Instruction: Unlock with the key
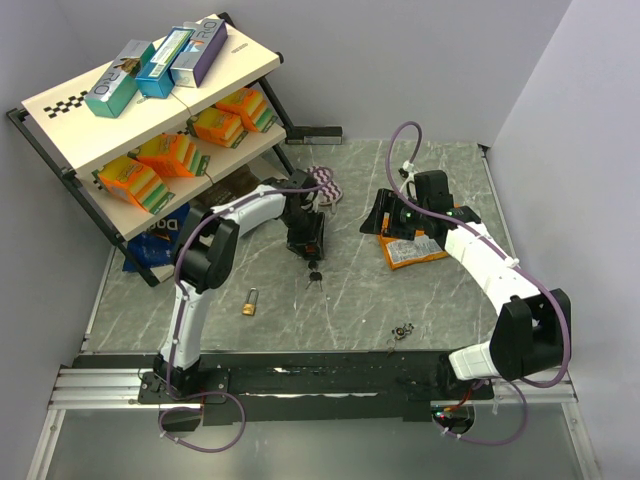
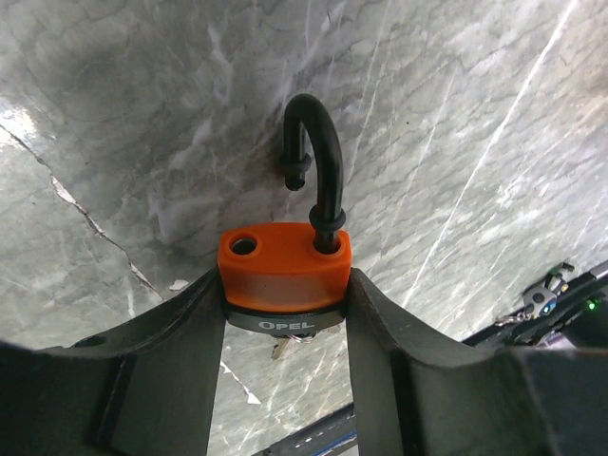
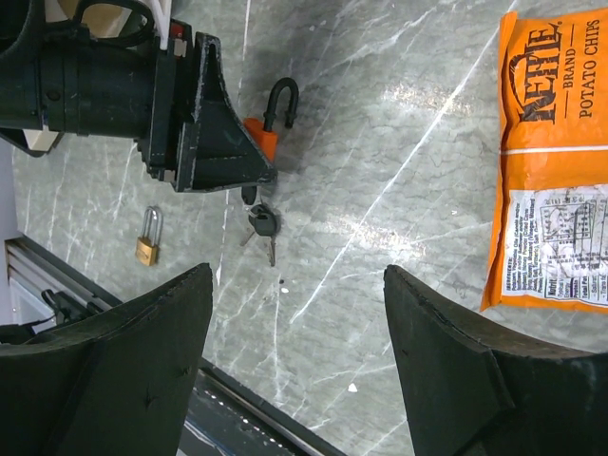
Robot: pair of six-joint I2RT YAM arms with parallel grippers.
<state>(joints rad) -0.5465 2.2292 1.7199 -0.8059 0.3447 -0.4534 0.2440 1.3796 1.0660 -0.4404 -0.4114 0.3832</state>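
Left claw [image 2: 285,294] is being used to grip the padlock [image 2: 283,258], low over the table [image 3: 408,171]; right claw [image 3: 296,285] is being held wide, empty. With shackle [image 2: 325,152] seemingly sprung and keys [image 3: 263,223] hanging beneath, unlocking looks done; a set-down is being called for.

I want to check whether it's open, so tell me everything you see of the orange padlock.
The orange padlock has a plastic-looking orange body, a black base lettered OPEL and a curved black shackle. One shackle leg sits in its hole; the other end stands free of the empty hole, so it is open. The left gripper clamps its sides.
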